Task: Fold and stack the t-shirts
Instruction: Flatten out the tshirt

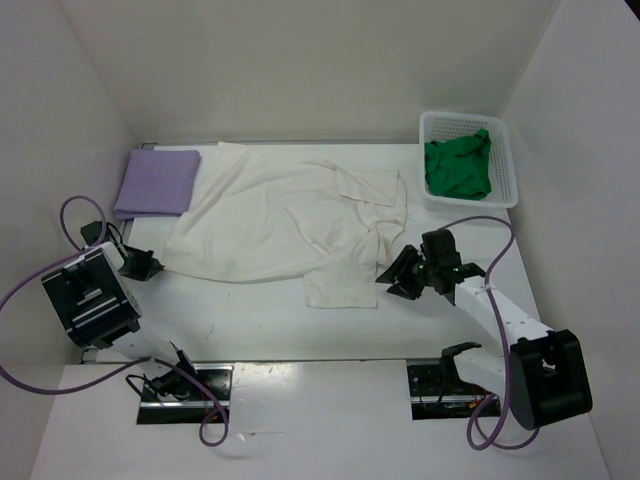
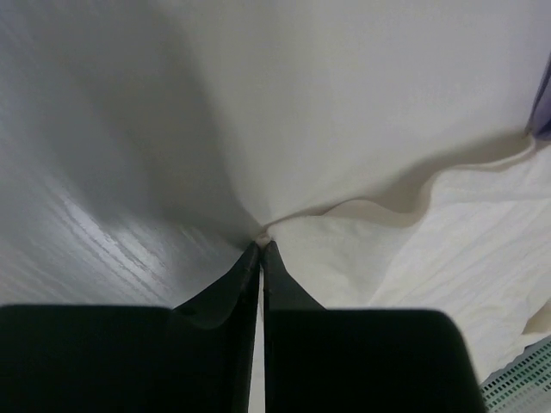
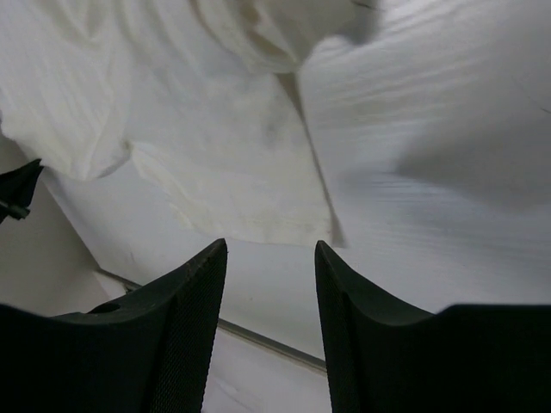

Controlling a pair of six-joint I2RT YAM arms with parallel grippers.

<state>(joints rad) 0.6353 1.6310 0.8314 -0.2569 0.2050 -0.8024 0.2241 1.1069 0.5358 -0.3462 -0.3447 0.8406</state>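
Note:
The off-white t-shirt (image 1: 280, 225) lies spread and rumpled across the middle of the table. My left gripper (image 1: 150, 265) is at its near-left corner, shut on a pinch of the off-white cloth (image 2: 430, 258), with the jaws (image 2: 261, 243) pressed together at the tips. My right gripper (image 1: 395, 278) hovers open beside the shirt's near-right sleeve, and nothing lies between its fingers (image 3: 269, 245); the off-white cloth (image 3: 232, 146) is just beyond them. The lavender t-shirt (image 1: 157, 182) lies folded at the far left. The green t-shirt (image 1: 458, 167) sits bunched in the basket.
A white mesh basket (image 1: 510, 175) stands at the far right corner. White walls close in the table on three sides. Purple cables loop by both arm bases. A sliver of the lavender shirt (image 2: 544, 103) shows at the right edge of the left wrist view.

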